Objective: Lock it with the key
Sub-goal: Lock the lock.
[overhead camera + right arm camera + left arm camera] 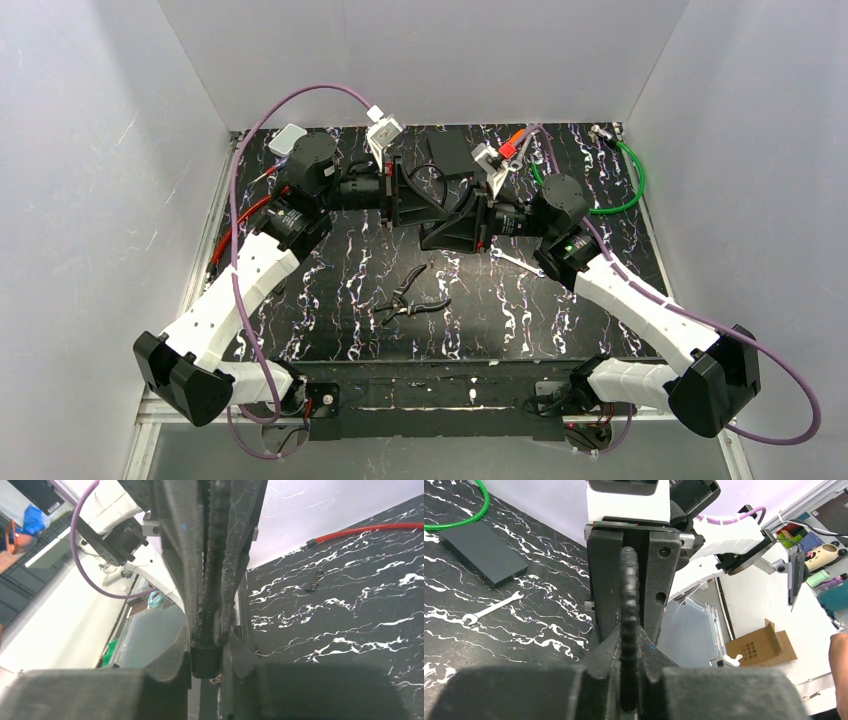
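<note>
Left pincer (629, 641), right pincer (206, 647) both clamp ridged black strip (629, 580).

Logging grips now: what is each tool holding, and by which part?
One black ribbed strip: left tool clamps one end, right tool the opposite end.

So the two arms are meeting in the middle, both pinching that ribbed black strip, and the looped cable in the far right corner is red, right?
One detail is off: the looped cable in the far right corner is green, not red, as the top external view shows. The rest stands: the left gripper and right gripper meet mid-table, both closed on the ribbed black strip.
</note>
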